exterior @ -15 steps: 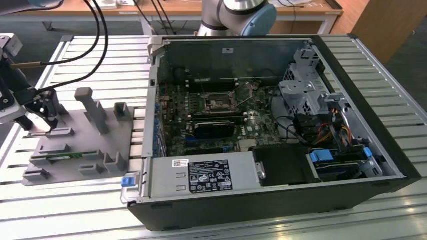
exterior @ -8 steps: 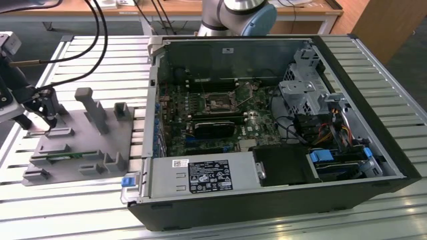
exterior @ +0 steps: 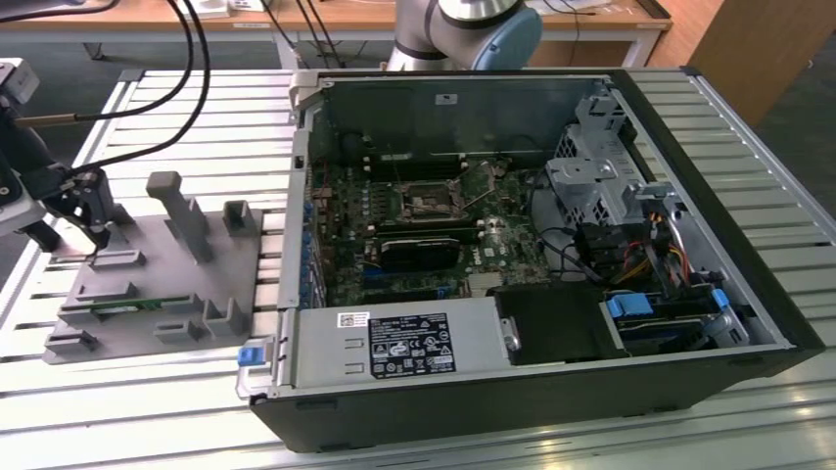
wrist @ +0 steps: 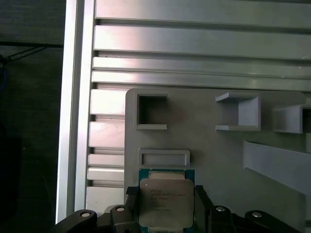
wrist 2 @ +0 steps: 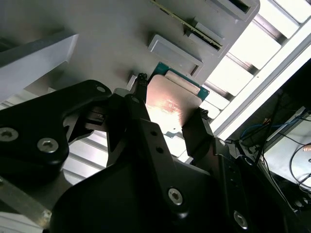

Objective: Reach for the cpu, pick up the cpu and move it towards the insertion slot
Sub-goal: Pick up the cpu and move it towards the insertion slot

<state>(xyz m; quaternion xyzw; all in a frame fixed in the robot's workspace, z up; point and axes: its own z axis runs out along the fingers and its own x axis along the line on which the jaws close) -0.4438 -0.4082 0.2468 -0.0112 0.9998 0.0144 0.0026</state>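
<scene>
The big computer case (exterior: 523, 392) lies open, well apart from the gripper (exterior: 74, 233). The gripper points down over the grey fixture (exterior: 157, 264), pinching the cpu (wrist: 165, 201) between its fingers (wrist: 200, 196). The insertion slot (exterior: 428, 203) sits far off inside the case. One cpu edge is cut off.

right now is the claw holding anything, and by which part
The claw holds the cpu, pinched by two opposite side edges with its metal top left bare, at the grey fixture.

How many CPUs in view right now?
1: the cpu sits in the gripper at the grey fixture, at the exterior view's left. Another could be hidden inside the computer case.
</scene>
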